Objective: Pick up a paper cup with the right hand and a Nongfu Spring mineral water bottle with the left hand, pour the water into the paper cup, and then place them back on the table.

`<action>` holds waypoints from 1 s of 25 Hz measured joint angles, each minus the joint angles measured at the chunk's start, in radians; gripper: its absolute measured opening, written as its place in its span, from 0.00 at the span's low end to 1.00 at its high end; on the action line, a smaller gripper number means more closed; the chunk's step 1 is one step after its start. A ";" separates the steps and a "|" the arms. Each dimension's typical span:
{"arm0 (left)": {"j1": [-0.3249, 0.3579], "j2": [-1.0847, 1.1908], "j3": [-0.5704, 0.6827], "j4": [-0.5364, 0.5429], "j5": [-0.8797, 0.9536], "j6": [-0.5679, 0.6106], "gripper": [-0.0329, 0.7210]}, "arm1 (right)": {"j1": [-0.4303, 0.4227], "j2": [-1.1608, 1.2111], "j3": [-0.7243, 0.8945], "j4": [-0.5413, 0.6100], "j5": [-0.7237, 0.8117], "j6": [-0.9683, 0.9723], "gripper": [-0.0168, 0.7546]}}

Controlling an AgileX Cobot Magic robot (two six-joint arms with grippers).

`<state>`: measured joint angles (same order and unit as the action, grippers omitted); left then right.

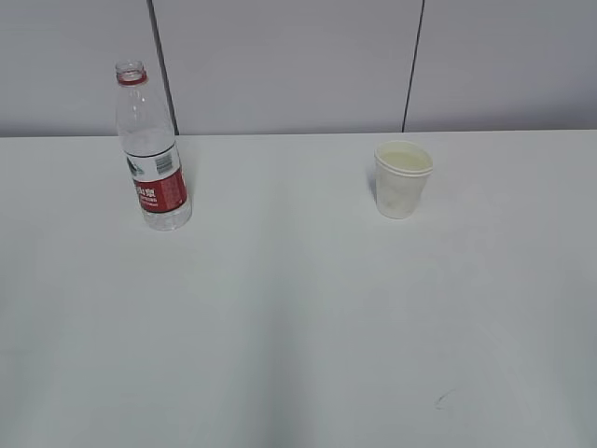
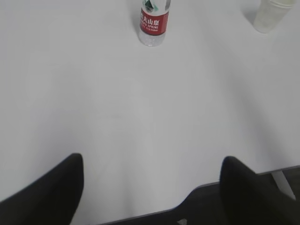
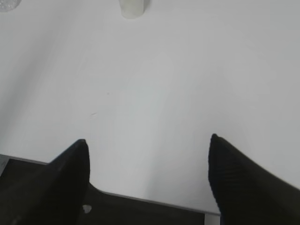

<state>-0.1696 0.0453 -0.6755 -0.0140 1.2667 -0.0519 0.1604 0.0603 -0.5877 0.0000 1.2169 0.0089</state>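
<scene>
Bottle: the tall clear plastic bottle (image 1: 154,149) carried a red-and-white label band with white lettering and a red ring at its neck.
Cup: the small tapered paper cup (image 1: 402,179) was off-white outside, cream inside.
Tabletop: the wide flat tabletop (image 1: 298,336) was plain white, with one small dark mark.
Gripper fingers: the fingers (image 2: 47,192) in both wrist views were black.

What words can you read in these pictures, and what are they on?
"NONGFU SPRING": small white letters on the red label of the Nongfu Spring mineral water bottle, seen in the left wrist view, just barely readable.
Large white Chinese characters above it on the same label: too blurred to read surely.
Smaller print and barcode on the label in the exterior view: too small to read.
The paper cup: no writing visible.
</scene>
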 joint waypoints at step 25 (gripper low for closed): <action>0.000 -0.066 0.169 -0.038 -0.148 0.052 0.77 | 0.000 -0.076 0.083 0.000 -0.062 -0.028 0.78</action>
<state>-0.1696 -0.0203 -0.5070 -0.0519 1.1190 0.0000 0.1604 -0.0158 -0.5045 0.0000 1.1546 -0.0192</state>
